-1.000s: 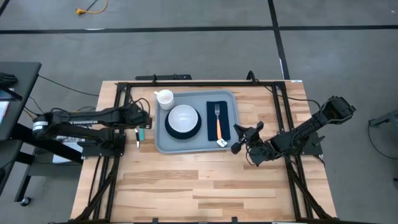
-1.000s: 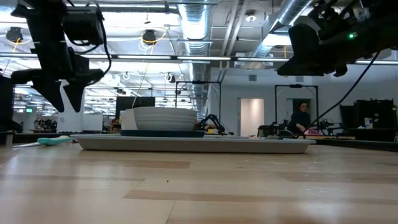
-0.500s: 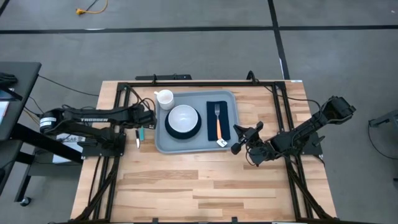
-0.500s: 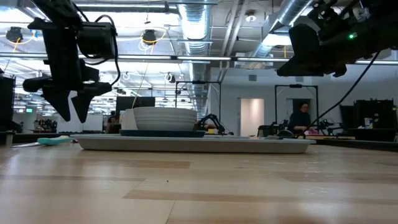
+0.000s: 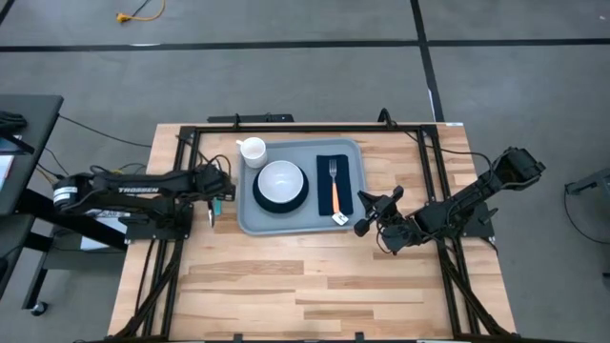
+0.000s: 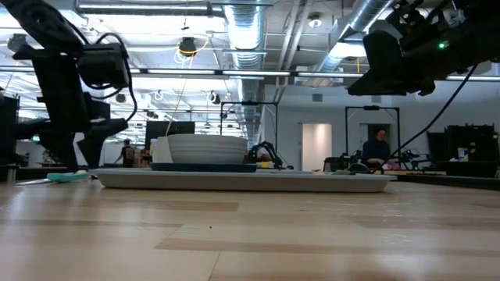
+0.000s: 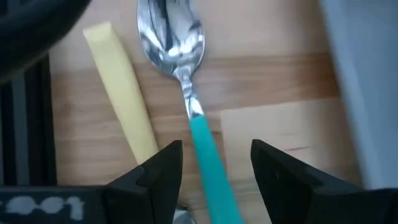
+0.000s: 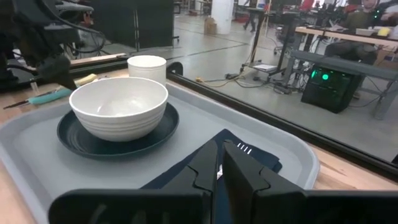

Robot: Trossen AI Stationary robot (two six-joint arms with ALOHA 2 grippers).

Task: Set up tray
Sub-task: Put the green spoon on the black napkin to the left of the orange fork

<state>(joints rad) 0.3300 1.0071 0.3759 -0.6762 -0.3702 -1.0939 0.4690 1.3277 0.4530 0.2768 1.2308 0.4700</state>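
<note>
Left gripper (image 7: 211,165) hung low over the bare wood just off the left edge of the tray, fingers (image 7: 158,171) spread apart, holding nothing. Between them, in the left wrist view, lay a metal spoon with a teal plastic handle (image 7: 193,118), flat on the table, its bowl pointing away from the wrist; the fingers straddled the handle, but contact could not be told. Just beside the spoon lay a knife with a pale yellow handle, roughly parallel to it. From above, the left gripper (image 5: 212,186) sat over the spoon (image 5: 216,203), near the tray's left rim. The large flat grey-blue plastic rectangular tray (image 5: 250,217) rested on the light wooden table (image 5: 305,286), toward its far middle. On the tray: a white ceramic bowl (image 5: 281,180) set in a dark teal round plate (image 5: 276,202) on the left half; a dark navy folded napkin (image 5: 345,191) on the right half, with a metal fork with an orange handle (image 5: 335,186) lying on it. A white cup (image 5: 253,151) stood at the tray's far left corner. Right gripper (image 5: 376,211) hovered just off the tray's near right corner, fingers (image 8: 205,168) pressed together, nothing between them. In the low view, a person (image 6: 378,148) showed far back in the room.
</note>
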